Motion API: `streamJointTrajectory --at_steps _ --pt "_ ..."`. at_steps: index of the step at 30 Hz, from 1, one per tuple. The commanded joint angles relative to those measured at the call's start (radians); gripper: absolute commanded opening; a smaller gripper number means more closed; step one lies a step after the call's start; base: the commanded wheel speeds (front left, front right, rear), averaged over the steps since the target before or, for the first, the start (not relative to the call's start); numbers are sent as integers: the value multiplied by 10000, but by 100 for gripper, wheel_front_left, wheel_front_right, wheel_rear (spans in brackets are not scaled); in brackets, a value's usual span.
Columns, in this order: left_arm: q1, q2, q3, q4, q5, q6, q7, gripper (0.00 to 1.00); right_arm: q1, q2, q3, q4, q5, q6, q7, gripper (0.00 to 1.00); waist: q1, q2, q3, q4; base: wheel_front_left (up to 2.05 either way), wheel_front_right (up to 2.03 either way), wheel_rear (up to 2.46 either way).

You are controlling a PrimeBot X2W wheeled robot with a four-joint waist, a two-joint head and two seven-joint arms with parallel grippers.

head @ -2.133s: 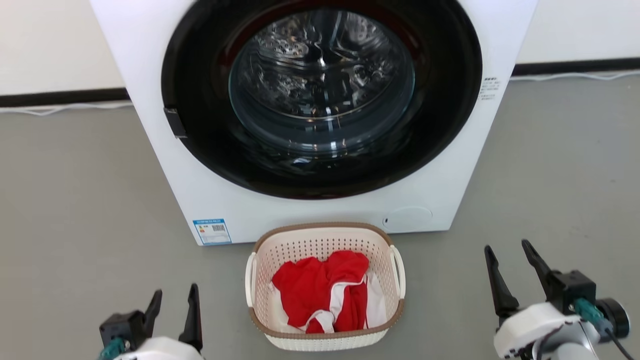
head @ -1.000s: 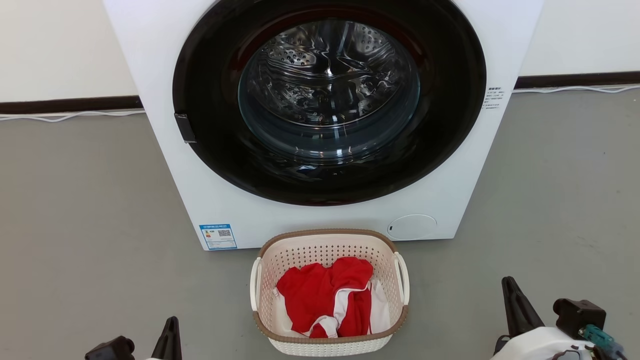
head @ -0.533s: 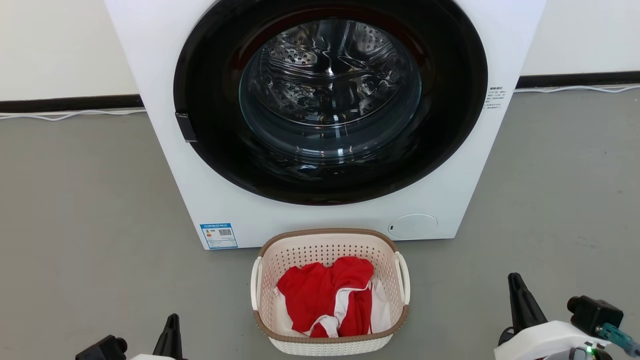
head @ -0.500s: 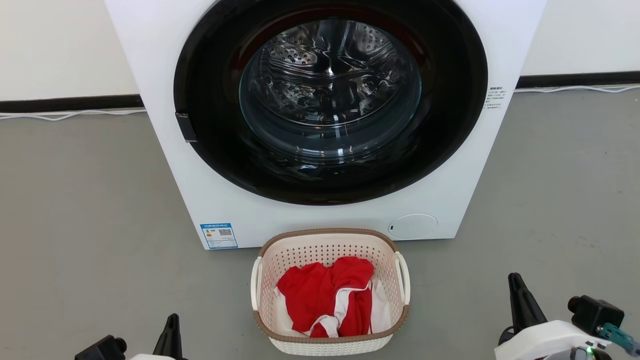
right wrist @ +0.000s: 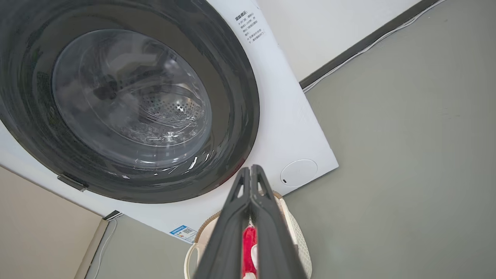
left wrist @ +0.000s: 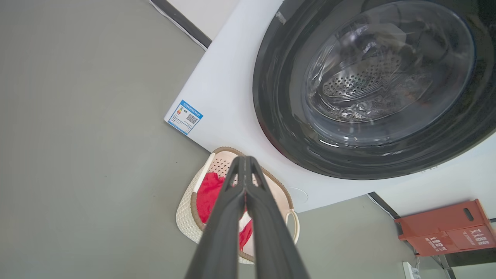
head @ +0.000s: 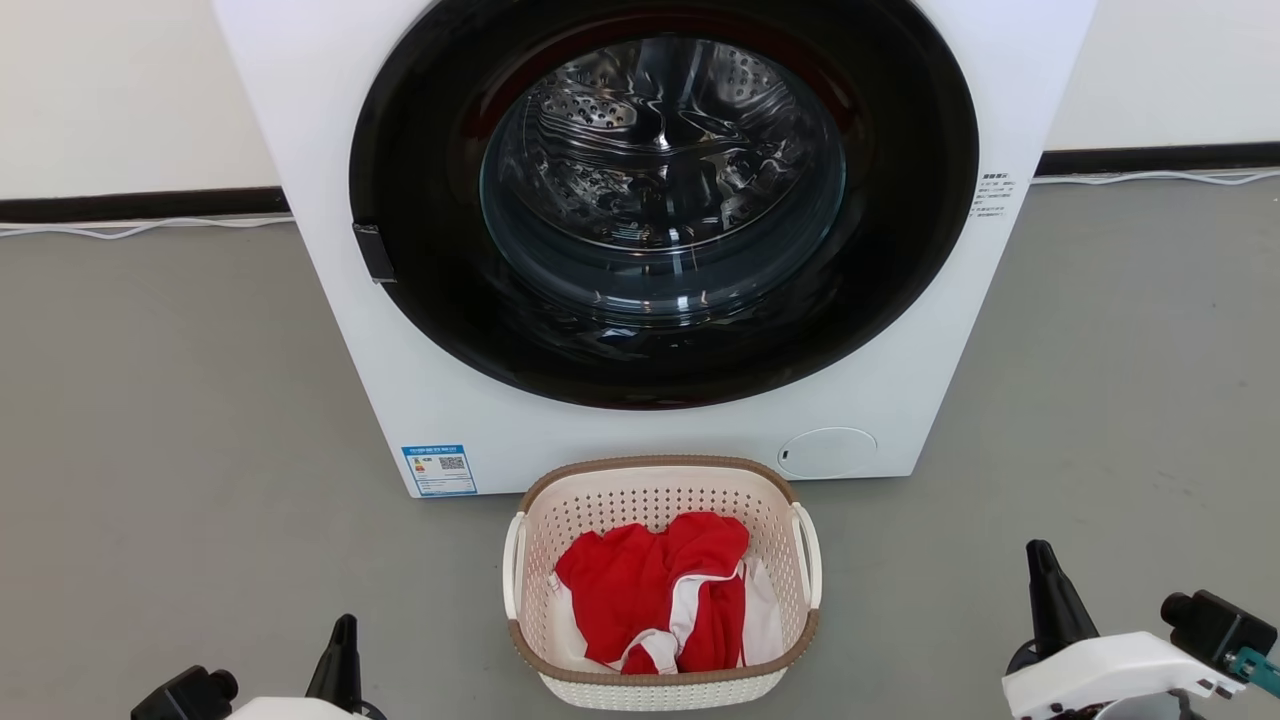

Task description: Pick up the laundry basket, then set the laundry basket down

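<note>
While both grippers hang low on either side of it, the small cream-white perforated plastic laundry basket [head: 650,690], rounded-rectangular with a brown woven-look rim, sits on the smooth grey floor [head: 150,450] just before the big white front-loading washer [head: 620,435]. Whether the two touch cannot be told. Slim white loop handles [head: 512,565] curve off its short sides, and crumpled red-and-white cloth [head: 640,585] lies inside.

The washer's top is cut off. Its glossy round black door [head: 420,300] frames domed glass, behind which a ribbed, hole-punched steel drum [head: 660,130] glints.

From the head, the left gripper [head: 345,645] and right gripper [head: 1045,595] each show as one dark spike, their bodies cropped by the bottom edge. The wrist cameras settle their state: each pair of long matte fingers [left wrist: 232,209] tapers together until the tips meet, clamping nothing, and hides part of the basket beyond. The left wrist view also takes in a rust-red box [left wrist: 445,228] with lettering too small to read, off beside the washer.
</note>
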Motion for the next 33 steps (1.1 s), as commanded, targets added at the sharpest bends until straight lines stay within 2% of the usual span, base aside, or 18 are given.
streamJointTrajectory --at_steps 1,33 --pt "-518 79 204 -330 -333 -122 105 0 -332 -75 52 -368 437 40 125 0 -1 0 2 4 0 0 0" --pt "-790 -31 593 -813 -3443 -495 1019 0 -370 -6 -72 -978 4378 52 1023 0 -1 0 41 61 0 0 0"
